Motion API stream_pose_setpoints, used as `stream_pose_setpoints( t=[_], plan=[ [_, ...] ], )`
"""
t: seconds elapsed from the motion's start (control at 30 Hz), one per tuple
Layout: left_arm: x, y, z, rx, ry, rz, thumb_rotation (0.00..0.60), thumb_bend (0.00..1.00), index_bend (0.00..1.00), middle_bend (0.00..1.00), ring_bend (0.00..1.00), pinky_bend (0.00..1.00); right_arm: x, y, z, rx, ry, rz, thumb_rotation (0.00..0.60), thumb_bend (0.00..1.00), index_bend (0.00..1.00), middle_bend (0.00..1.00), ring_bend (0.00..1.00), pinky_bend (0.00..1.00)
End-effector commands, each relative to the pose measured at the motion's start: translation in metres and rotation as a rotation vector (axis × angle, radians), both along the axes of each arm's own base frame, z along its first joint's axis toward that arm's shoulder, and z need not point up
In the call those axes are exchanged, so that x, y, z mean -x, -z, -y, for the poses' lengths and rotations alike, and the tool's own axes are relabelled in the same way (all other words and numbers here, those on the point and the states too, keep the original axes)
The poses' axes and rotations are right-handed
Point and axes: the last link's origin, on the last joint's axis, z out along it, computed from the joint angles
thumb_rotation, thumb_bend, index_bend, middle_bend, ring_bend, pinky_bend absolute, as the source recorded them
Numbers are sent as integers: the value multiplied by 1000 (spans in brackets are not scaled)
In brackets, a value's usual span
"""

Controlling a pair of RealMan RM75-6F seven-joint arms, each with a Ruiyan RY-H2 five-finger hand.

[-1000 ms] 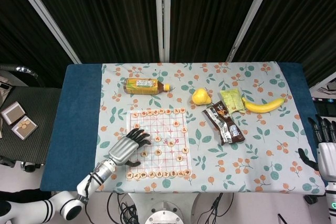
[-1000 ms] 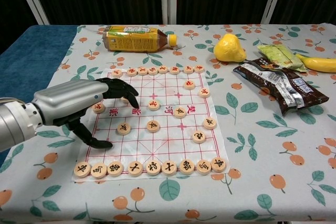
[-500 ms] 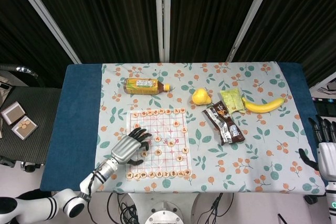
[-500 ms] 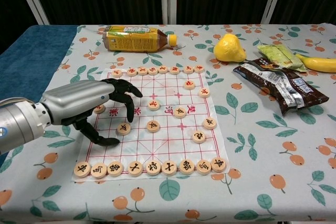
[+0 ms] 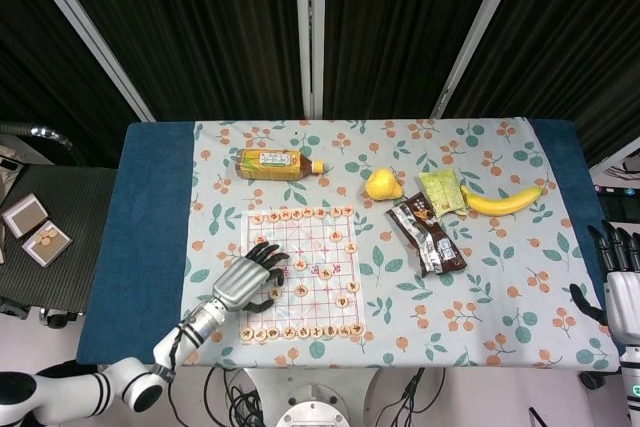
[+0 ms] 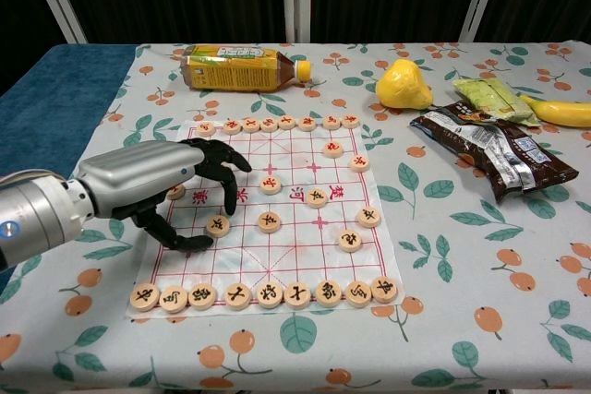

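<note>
While we are working over the table (image 5: 150, 237), our left hand (image 6: 171, 191) is hanging above the left side of the board (image 6: 295, 256), fingers curled downward like a claw and holding nothing that we can see. The thumb is reaching in low toward the piece (image 6: 218, 225) lying just right of it, and the fingertips (image 6: 229, 202) are hovering a little above and behind that same disc, so it is sitting between thumb and fingers but not yet pinched.

To do this well, we are judging that the hand needs to be coming straight down, with the thumb and one finger closing on opposite edges of the disc, and without brushing the neighbouring piece (image 6: 269, 221) to its right or dragging the thin board sideways.

Our right hand (image 5: 620, 282) is waiting at the far right table edge, well apart from everything; it is cut off by the frame in the head view and missing from the chest view, its fingers pointing up and seeming slightly apart.

We are not able to read whether the thumb is already touching the disc, and a second disc is partly hidden under the left palm. The characters on the nearest pieces are large enough for us to read.
</note>
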Motion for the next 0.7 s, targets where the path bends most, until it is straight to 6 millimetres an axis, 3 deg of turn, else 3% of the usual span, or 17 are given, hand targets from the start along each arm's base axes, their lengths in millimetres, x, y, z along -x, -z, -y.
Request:
stream_pose_setpoints(
  t=[0.03, 0.37, 0.7],
  plan=[
    [0, 1, 0, 1, -1, -1, 600, 298, 447, 115, 0, 61, 0, 0, 0, -1, 0, -1, 600, 213, 0, 0, 0, 0],
    [0, 1, 0, -13, 1, 5, 600, 312, 544, 122, 0, 67, 3, 0, 0, -1, 8, 1, 600, 214, 0, 0, 0, 0],
    [1, -4, -14, -70, -2, 10, 600, 313, 538, 144, 0, 83, 5, 0, 0, 1, 12, 5, 600, 214, 0, 0, 0, 0]
  ],
)
